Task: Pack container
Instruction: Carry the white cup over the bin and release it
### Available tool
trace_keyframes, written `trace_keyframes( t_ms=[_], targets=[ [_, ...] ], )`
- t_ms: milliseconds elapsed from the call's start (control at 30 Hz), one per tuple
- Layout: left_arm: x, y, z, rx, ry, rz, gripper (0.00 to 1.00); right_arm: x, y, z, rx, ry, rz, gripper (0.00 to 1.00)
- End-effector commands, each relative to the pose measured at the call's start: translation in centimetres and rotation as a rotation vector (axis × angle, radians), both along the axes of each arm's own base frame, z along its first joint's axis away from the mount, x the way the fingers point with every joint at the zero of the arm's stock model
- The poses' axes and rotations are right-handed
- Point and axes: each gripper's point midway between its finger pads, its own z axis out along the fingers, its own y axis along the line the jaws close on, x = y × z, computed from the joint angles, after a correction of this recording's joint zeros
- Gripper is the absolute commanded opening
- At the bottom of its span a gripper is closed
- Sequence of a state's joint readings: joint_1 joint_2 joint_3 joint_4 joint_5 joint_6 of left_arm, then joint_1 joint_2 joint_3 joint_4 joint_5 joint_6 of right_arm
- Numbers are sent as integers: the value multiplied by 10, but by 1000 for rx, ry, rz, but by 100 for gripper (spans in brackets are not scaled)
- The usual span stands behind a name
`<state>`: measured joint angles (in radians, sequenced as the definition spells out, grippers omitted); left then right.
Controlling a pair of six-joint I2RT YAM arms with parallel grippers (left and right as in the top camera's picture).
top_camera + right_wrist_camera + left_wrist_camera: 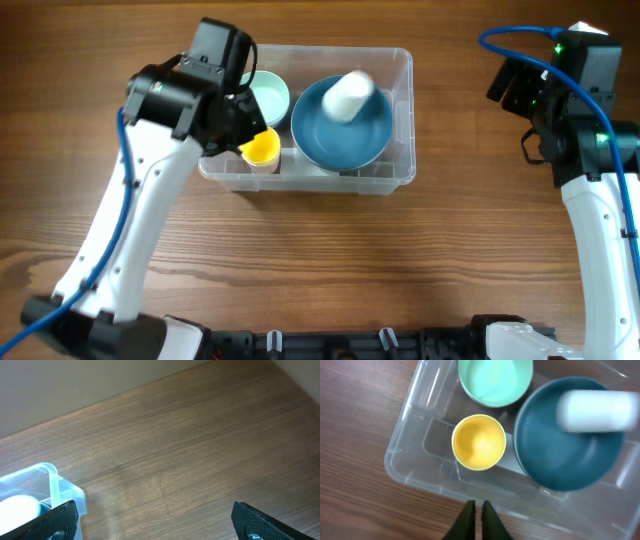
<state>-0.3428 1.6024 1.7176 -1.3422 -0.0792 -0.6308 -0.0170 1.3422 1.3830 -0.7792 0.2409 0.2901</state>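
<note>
The clear container (pixel 402 170) stands at the table's back centre. It holds a blue bowl (pixel 335 135) with a white cup (pixel 347 96) lying in it, a mint bowl (pixel 268 97) and a yellow cup (pixel 262 148). In the left wrist view the yellow cup (pixel 479 442) stands upright beside the mint bowl (pixel 495 380) and the blue bowl (pixel 567 450), inside the container (pixel 405 465). My left gripper (pixel 477 510) is shut and empty, above the container's near wall. My right gripper (pixel 155 517) is open and empty, over bare table to the right of the container (pixel 55 485).
The wooden table (pixel 320 270) stretches all round the container. The right arm (pixel 580 110) stands at the far right edge. The left arm (pixel 150 180) reaches across the left side towards the container.
</note>
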Motion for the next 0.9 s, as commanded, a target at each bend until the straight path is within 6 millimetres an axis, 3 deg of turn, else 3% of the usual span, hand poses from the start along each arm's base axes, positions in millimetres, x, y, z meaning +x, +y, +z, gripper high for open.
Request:
trace_keyframes(
  t_ms=[0,300,467,567,633,767,867],
  targets=[
    [10,11,-1,23,-21,47,4,2,-4,3,-20,-3,-10,100],
    [8,4,2,2,-29,29,4,2,-4,3,-20,-3,-10,100],
    [13,-55,14,-206,-69,-116,8,2,-4,3,-20,-3,-10,100],
    [17,-89,24,-256,-137,-196,22,2,-4,3,-21,-3,-10,100],
    [16,-112,25,-274,-157,-245,40,2,-4,3,-20,-3,-10,100],
    [10,-149,1,-296,-88,-250,47,2,-4,3,-21,-3,-10,100],
    [16,-171,-26,-297,-47,-272,54,2,-4,3,-21,-3,-10,100]
  ],
)
